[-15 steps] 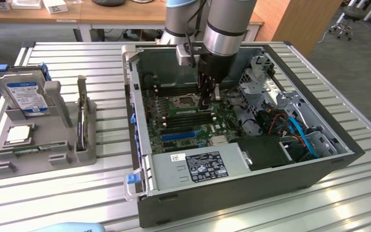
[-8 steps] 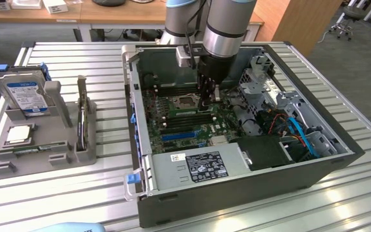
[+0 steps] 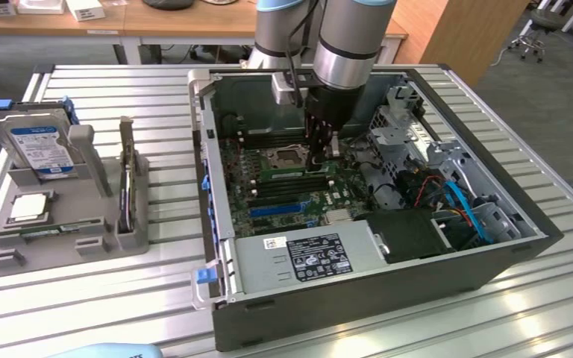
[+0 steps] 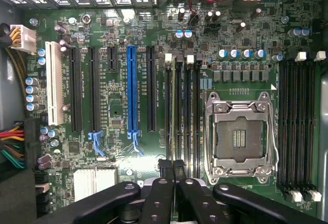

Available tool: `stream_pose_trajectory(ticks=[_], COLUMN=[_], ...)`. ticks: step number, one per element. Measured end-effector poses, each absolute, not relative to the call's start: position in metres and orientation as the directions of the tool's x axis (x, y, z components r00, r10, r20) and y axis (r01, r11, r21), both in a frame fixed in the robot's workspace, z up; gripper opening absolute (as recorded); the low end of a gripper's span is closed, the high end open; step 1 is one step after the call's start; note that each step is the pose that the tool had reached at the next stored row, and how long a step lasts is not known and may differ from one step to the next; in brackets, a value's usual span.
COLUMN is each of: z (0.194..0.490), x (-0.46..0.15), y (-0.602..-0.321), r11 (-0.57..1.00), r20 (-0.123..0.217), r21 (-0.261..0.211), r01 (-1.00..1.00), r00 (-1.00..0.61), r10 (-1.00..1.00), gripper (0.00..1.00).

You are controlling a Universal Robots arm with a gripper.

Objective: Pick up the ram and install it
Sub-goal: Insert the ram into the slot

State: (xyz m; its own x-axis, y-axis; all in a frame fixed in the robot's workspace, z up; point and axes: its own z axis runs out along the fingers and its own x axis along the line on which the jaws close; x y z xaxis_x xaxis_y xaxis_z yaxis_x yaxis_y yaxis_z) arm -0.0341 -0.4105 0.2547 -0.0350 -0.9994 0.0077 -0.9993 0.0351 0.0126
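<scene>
The gripper [image 3: 321,158] is deep inside the open case [image 3: 366,294], low over the motherboard [image 4: 110,106]. In the wrist view its two black fingers [image 4: 165,168] are pressed close together, clenched on the top edge of the ram [image 4: 173,111]. The ram stands on its thin edge (from above it looks as a narrow pale line) and sits along one of the black memory slots. This slot is between the long blue slot [image 4: 131,90] and the empty socket [image 4: 241,131], nearer to the socket. If the ram is pushed fully down into the slot, I cannot tell.

In the exterior view the arm comes down from above, just beside the socket. On the exterior view's left, well apart from the case, a grey holder [image 3: 68,257] stands on the table [image 3: 117,313]. It carries the drive [image 3: 38,145] upright and a square silver chip [image 3: 30,206] lying flat.
</scene>
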Motion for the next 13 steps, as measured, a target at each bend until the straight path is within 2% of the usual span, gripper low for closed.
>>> stream_pose_trajectory(ticks=[13], z=[0.2499], x=[-0.0340], y=[-0.4105], r11=[0.035], r20=[-0.005], r21=[0.013], r01=[-0.999], r00=[-0.035], r10=[-0.999], gripper=[0.11])
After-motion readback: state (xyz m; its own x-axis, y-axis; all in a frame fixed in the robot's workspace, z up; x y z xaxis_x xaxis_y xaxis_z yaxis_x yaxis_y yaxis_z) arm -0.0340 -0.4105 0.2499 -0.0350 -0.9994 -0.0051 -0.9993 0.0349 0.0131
